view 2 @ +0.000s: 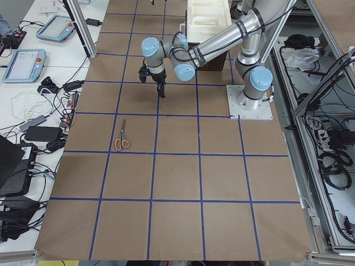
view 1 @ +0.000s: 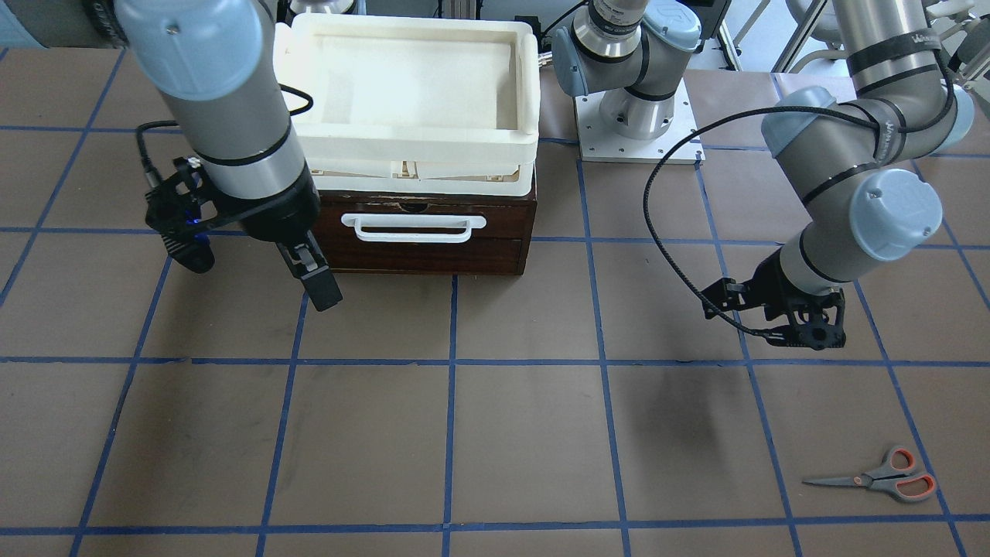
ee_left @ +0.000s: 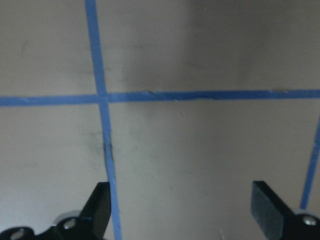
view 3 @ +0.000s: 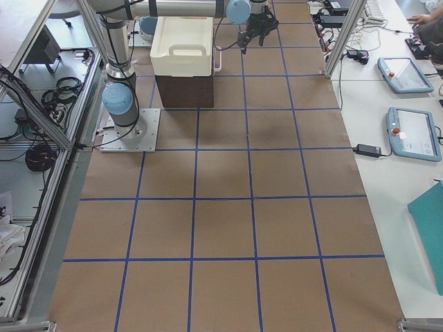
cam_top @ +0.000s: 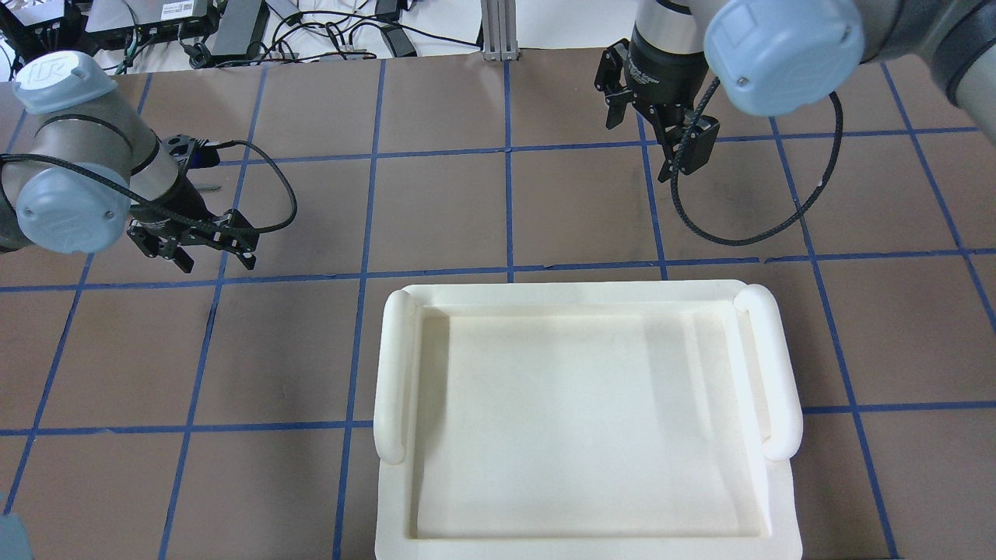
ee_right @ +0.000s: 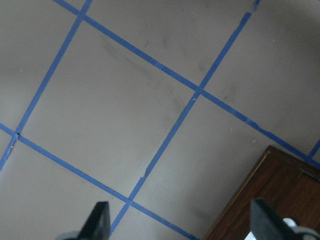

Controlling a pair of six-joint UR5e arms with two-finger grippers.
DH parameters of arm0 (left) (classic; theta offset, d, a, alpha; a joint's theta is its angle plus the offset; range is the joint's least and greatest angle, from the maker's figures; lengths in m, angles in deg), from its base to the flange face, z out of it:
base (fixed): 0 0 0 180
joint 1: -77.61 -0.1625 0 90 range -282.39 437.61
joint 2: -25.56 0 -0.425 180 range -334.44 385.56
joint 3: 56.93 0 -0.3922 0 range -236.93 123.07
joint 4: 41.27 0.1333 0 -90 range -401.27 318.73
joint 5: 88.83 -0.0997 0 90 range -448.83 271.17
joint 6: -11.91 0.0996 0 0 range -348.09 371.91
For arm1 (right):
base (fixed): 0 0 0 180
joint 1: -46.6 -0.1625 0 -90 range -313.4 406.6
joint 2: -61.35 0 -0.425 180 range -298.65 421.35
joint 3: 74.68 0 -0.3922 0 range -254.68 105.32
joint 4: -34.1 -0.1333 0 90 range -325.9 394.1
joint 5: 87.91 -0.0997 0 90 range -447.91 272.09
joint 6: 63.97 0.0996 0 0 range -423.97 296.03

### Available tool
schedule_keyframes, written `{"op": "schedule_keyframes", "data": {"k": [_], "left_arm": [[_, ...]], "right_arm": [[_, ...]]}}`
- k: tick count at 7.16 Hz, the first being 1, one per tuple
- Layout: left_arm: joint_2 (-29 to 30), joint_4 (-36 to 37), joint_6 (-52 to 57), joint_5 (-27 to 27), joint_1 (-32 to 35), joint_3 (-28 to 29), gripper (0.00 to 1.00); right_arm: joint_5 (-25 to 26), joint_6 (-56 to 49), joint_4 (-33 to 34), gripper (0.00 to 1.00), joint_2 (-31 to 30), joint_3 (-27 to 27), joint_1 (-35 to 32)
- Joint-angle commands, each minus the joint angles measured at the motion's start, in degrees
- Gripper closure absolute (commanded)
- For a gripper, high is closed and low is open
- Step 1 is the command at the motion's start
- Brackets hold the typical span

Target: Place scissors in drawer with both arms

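Note:
The scissors (view 1: 882,480) lie flat and shut on the brown table, near its front edge on my left side; they also show in the exterior left view (view 2: 121,138). My left gripper (view 1: 812,333) hovers above the table, behind the scissors and apart from them. Its fingers stand wide apart and empty in the left wrist view (ee_left: 182,200). The drawer (view 1: 421,224) is shut, with its white bar handle facing forward. My right gripper (view 1: 309,271) hangs beside the chest's front corner, open and empty in the right wrist view (ee_right: 180,215).
A cream-white foam tray (view 1: 526,108) sits on top of the dark chest (view 1: 433,259) and hides it in the overhead view (cam_top: 778,435). The chest's corner (ee_right: 280,195) shows in the right wrist view. Blue tape lines grid the table.

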Motion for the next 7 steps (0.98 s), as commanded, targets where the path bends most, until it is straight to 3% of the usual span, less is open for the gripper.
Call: {"op": "schedule_keyframes", "data": {"k": [1,3,5,7], "left_arm": [[6.4,7.9,16.1,0.0,-5.7,3.8,0.00],[12.6,8.2,33.6,0.6,-8.2,11.3,0.00],[17.6,9.6,55.2,-0.1,-8.2,17.7,0.00],[21.2,15.2,73.4,0.6,-8.2,19.7,0.00]], "right_arm": [[3.1,15.9,-0.1,0.00,3.8,0.2,-5.4],[-0.7,27.4,-4.5,0.00,6.3,0.2,-7.2],[-3.0,29.3,-6.5,0.00,6.9,0.1,-7.7],[-4.2,30.3,-6.7,0.00,8.7,0.1,-8.2]]}}
